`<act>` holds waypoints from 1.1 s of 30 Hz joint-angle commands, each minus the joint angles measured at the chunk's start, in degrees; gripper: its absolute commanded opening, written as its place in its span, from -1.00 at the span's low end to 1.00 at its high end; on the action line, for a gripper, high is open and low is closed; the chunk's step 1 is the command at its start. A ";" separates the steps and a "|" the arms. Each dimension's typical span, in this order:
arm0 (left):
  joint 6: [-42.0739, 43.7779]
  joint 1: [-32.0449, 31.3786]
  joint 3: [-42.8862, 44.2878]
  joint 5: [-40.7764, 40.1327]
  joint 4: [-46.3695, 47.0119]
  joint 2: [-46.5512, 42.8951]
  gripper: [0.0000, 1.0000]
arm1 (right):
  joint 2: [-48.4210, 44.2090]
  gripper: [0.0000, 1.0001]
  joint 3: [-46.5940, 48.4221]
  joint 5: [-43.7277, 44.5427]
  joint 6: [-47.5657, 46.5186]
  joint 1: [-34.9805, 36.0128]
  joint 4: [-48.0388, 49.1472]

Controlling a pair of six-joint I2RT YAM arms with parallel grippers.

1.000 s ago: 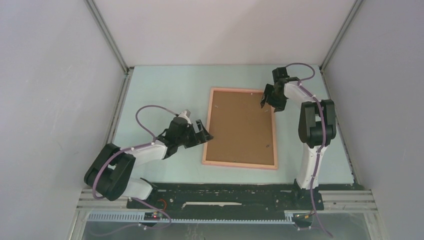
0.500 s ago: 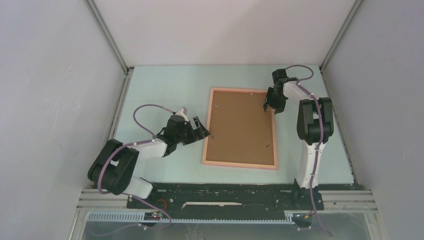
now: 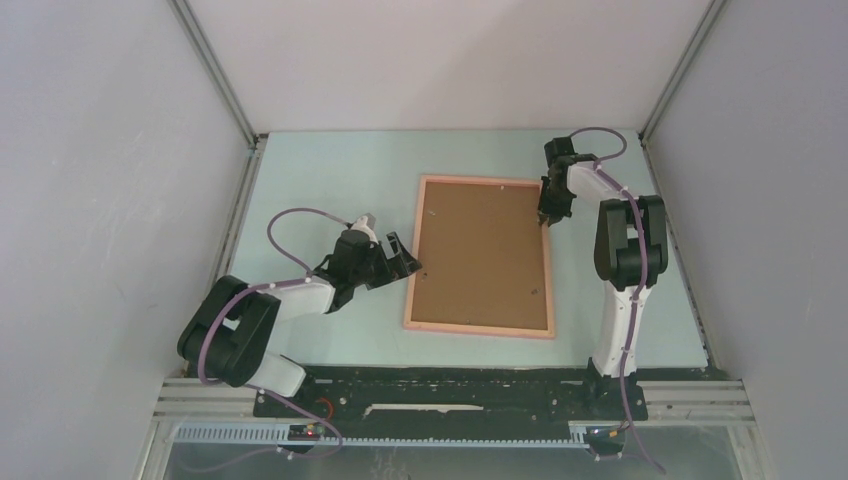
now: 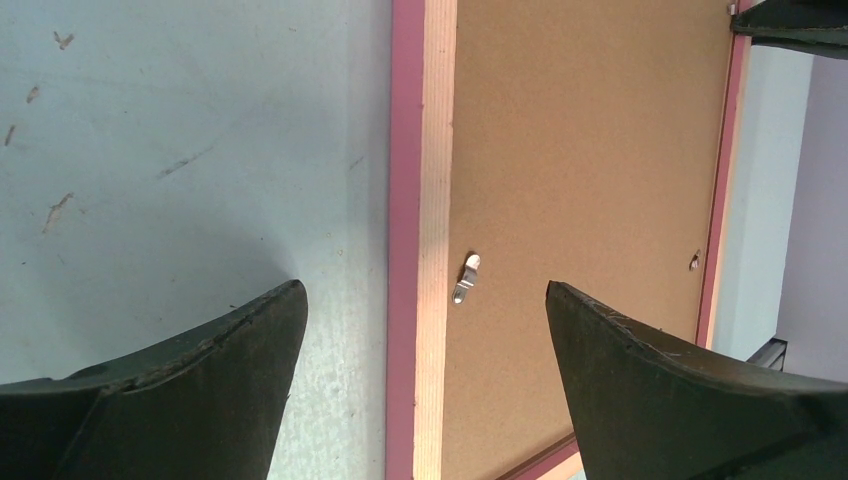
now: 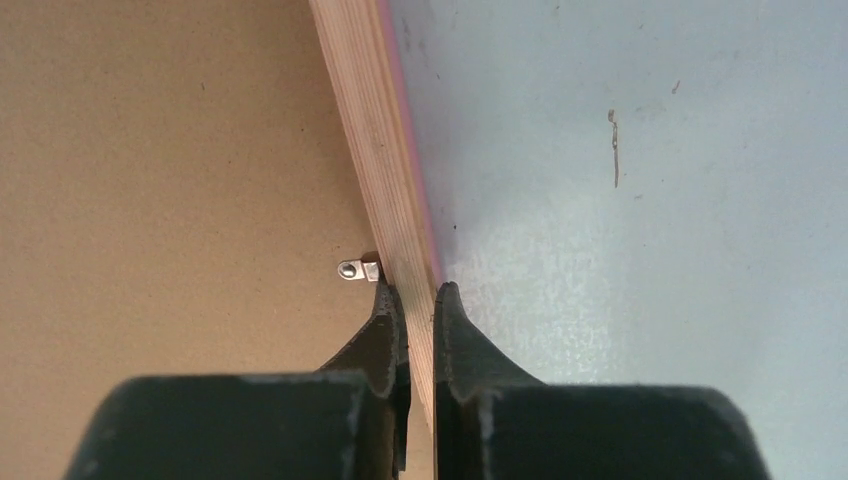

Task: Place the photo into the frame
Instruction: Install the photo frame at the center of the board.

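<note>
1. Frame [image 3: 480, 329]: pink-orange rails, lying flat on the surface [image 3: 320, 180] with its back side up. Its long axis runs from the arm bases toward the far wall, slightly skewed.
2. Backing board [image 3: 483, 252]: brown, seated inside the frame's rails. A right-rail clip [image 5: 357, 269] and a left-rail clip [image 4: 465, 278], both small and metal, sit at the board's edges.
3. Photo: not visible in any view. Whether it lies under the board cannot be told.
4. Right hand [image 3: 546, 215]: at the frame's right rail near its far corner. The fingers are drawn narrow and pinch the rail, one on the board side and one outside.
5. Left hand [image 3: 408, 262]: just beside the frame's left rail, about mid-length. The fingers are spread wide and hold nothing, and the rail lies straight ahead between the fingertips.
6. Governing relation, judged: the right hand has the frame by one long rail. Any lift or turn would therefore pivot along the long axis, with the left hand opposite, nearest the left-rail clip.
</note>
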 commanded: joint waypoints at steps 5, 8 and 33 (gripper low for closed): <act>0.00 -0.08 0.71 0.46 1.12 0.32 1.00 | -2.10 -0.90 -0.87 -0.88 -0.16 0.80 0.52; -0.07 -0.08 0.60 0.47 1.23 0.28 1.00 | -5.27 -0.26 -2.70 -0.76 -0.61 1.85 0.24; -0.24 -0.17 0.52 1.27 1.97 1.02 0.99 | -29.11 0.23 -37.82 -2.86 6.63 11.50 3.99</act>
